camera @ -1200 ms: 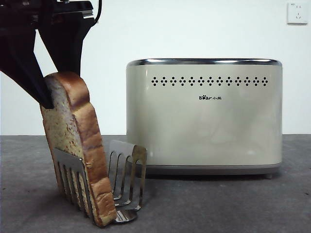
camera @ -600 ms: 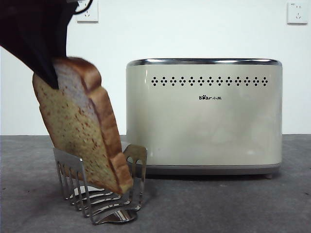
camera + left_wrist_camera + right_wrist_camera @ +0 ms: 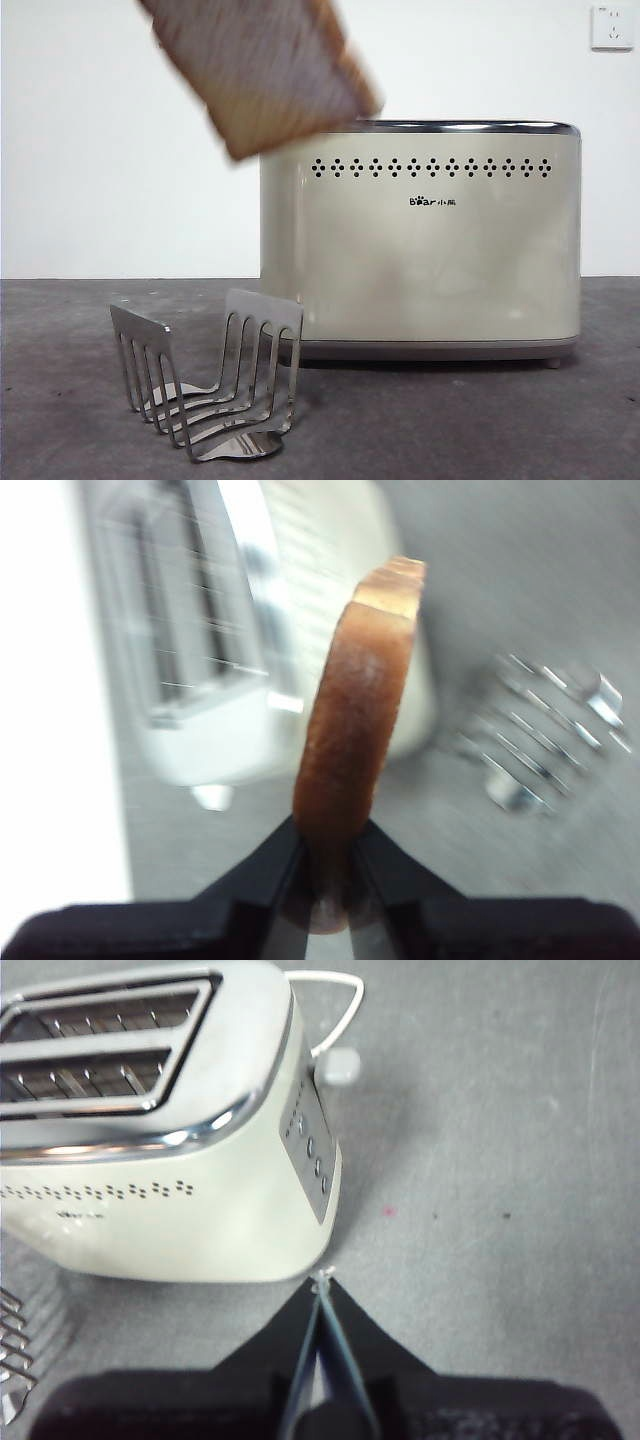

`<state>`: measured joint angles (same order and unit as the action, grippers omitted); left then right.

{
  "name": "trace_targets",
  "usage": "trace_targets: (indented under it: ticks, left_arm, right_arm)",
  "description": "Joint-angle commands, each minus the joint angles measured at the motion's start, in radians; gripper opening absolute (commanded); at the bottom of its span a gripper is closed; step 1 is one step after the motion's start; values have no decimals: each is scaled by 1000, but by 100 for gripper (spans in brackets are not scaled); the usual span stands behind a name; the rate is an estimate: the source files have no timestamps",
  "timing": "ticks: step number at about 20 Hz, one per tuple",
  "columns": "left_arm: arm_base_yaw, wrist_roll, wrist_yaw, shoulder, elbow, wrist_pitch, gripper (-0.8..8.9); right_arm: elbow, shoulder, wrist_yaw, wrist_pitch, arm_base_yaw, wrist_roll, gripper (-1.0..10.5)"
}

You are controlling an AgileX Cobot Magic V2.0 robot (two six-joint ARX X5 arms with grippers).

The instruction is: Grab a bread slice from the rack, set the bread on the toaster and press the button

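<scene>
Thick slice of bread (image 3: 265, 75) with glossy brown crust and speckled tan crumb, high in the upper left of the front view, tilted and motion-blurred, clear of the small shiny steel toast rack (image 3: 210, 385) at lower left and overlapping the upper left corner of the large cream-beige boxy toaster (image 3: 420, 240) with chrome rim. Left claw (image 3: 330, 880) pinching the slice by its crust edge, black jaws pressed against both faces. Right claw (image 3: 320, 1300) pressed together, holding nothing, hanging near the toaster's end panel with its row of small buttons (image 3: 313, 1152). Grey surface (image 3: 480, 420) under it all. Likely light and soft: crumb liable to dent or tear under a hard squeeze, glossy crust a little slippery, so best held across the faces near the crust, lowered upright into one of the two open slots (image 3: 95, 1050).
</scene>
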<state>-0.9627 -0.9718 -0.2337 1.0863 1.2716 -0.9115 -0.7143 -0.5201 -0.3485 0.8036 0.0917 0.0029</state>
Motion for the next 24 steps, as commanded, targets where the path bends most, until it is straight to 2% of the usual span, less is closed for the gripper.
trace_targets:
  ticks: [1,5,7,10,12,17,19,24]
  left_arm:
    - [-1,106,0,1,85,8,-9]
    - [0,312,-3,51,254,6,-9]
    - [0,356,-2,101,357,-28,-9]
    - [0,429,-3,221,548,-171,-9]
    - [0,481,6,291,637,-190,-9]
    - [13,552,5,466,822,-298,-9]
    - [21,580,5,514,839,-320,-9]
    - [29,579,5,600,839,-341,-9]
  right_arm:
    - [-3,-8,-3,11,-1,-8,-7]
    - [-3,-15,-3,9,-1,-8,-7]
    - [-3,-19,-3,9,-1,-8,-7]
    - [-3,-21,-3,9,-1,-8,-7]
    - [-3,-21,-4,9,-1,-8,-7]
    - [-3,-21,-4,14,-1,-8,-7]
    - [-3,-21,-4,14,-1,-8,-7]
    - [-3,-21,-4,13,-1,-8,-7]
